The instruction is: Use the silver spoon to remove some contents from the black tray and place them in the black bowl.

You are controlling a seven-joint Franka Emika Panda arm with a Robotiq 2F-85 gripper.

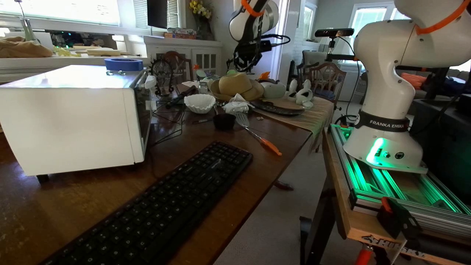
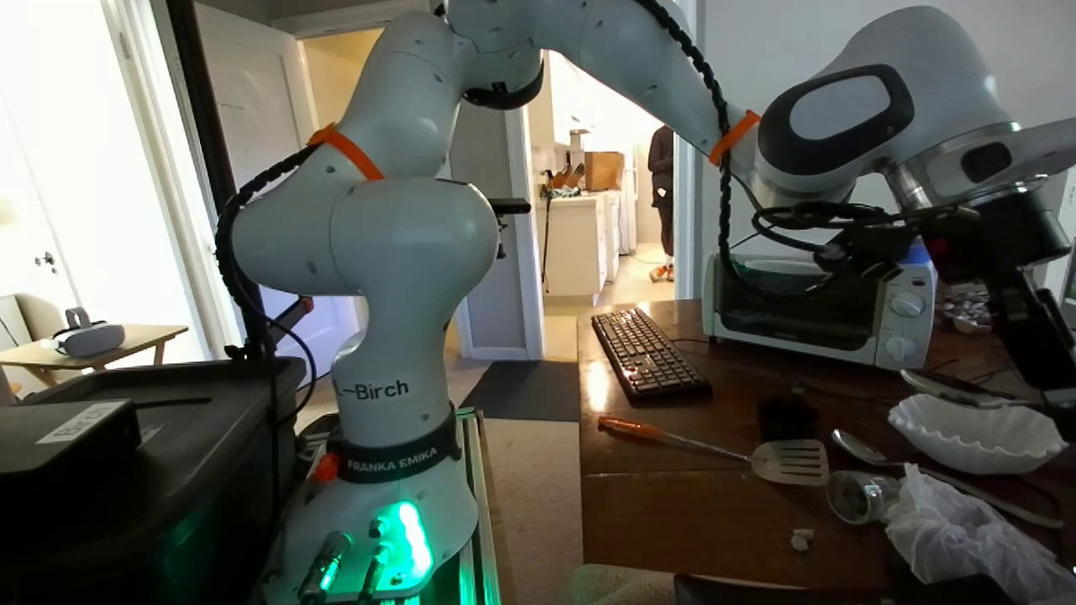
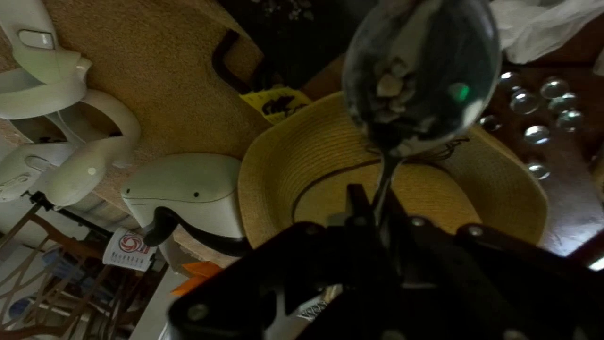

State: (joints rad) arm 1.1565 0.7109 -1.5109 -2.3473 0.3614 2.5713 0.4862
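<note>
Brown table (image 1: 84, 195) | silver spoon (image 3: 420, 94): glossy, rounded, green glint | jaws clamped on it

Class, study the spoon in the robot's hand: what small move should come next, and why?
Probably carry the silver spoon level toward the black bowl. The hand is shut on its handle, and pale pieces seem to lie in its scoop, though reflections make that unsure. The wrist view shows a straw hat behind the spoon, not the bowl, so tipping now would likely miss.

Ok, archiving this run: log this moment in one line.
end effector: closed on silver spoon; load: unclear; black tray: holds pale contents; black bowl: on table
</note>
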